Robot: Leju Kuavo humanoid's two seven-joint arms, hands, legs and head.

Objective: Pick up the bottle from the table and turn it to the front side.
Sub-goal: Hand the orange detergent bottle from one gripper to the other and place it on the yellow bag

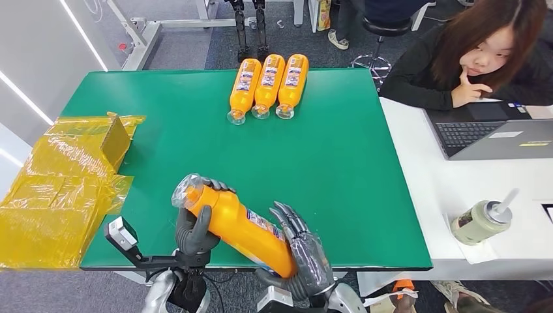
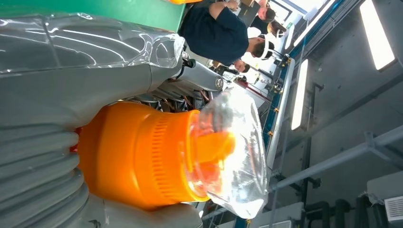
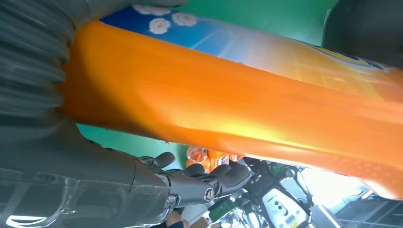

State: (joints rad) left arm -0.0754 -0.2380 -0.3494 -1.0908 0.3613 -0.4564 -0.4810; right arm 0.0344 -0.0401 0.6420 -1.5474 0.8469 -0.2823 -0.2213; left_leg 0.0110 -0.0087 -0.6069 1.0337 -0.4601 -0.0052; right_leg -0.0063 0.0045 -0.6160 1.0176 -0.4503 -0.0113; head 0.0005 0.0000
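Fingers of the robot's left hand wrap the neck end of an orange bottle, while the right hand cradles its base with fingers fanned along the far side, holding the bottle off the green table near the table's front edge. The two-handed hold, one hand at each end, appears meant to let the bottle be rolled about its long axis so the label can come round to the front; the label now sits on the upper right flank, partly turned away.

The bottle is smooth, glossy plastic, long and slightly tapered, lying tilted with its cap toward the left. Seen from the left wrist, a ribbed orange collar leads to a cap under a crinkled clear film wrap. The right wrist view shows the shiny body and a blue label with white flowers.

Three matching bottles lie side by side at the table's far edge, caps toward the robot, labels up, likely the finished row. Yellow film-wrapped packaging sits crumpled at the left. A person sits at a white desk beside a laptop and a lidded cup with a straw.
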